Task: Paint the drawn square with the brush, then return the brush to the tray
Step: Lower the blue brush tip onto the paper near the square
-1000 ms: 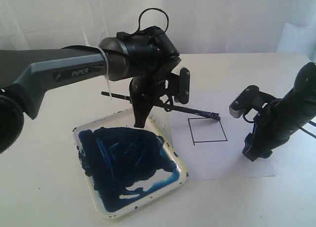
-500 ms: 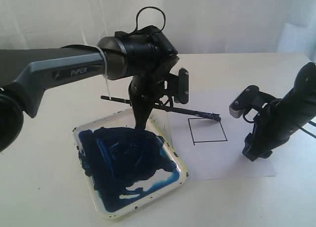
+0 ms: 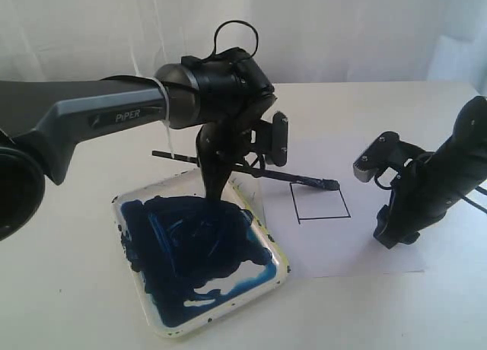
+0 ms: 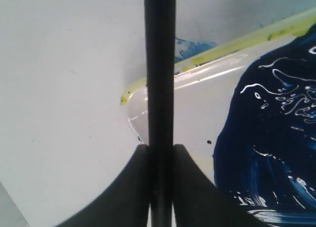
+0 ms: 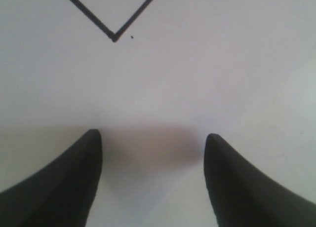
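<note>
the left fingers [image 4: 116,197] pinch the brush [image 3: 304,179], its tip at a corner of the square [image 3: 319,202]; the right fingers [image 5: 64,187] are spread over the paper [image 3: 342,251].

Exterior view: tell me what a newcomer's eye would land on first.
The tray at lower left, its inside smeared with dark blue paint, stands out most. Just above it the left pincer is shut on the brush, whose tip sits at the upper right corner of the drawn square, blank inside, on the paper at centre-right.
</note>
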Controlling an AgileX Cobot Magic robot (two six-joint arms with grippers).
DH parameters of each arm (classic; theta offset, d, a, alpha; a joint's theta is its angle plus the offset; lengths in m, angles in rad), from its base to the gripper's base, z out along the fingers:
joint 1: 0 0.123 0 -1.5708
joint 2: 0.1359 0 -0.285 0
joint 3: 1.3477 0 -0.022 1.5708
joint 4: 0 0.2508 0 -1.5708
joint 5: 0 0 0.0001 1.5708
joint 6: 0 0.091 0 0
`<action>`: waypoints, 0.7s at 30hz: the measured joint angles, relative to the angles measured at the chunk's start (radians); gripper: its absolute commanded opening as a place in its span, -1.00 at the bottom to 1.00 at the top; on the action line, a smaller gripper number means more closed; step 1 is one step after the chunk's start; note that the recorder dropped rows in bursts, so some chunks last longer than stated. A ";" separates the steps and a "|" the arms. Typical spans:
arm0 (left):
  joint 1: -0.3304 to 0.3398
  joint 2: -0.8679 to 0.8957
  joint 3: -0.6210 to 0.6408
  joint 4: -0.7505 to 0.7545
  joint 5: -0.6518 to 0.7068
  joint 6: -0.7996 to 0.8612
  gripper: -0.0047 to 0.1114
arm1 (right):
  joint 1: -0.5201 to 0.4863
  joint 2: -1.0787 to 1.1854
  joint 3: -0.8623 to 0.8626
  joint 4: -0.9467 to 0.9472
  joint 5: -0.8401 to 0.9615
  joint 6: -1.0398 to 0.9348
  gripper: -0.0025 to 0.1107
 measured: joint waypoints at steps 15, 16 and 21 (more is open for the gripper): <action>0.000 0.000 0.000 0.024 0.057 -0.003 -0.92 | 0.000 0.000 0.000 0.000 0.000 0.000 0.05; 0.000 0.000 0.000 0.029 0.063 -0.003 -0.92 | 0.000 0.000 0.000 0.000 0.000 0.000 0.05; 0.000 0.000 0.000 0.071 0.090 -0.003 -0.92 | 0.000 0.000 0.000 0.000 0.000 0.002 0.05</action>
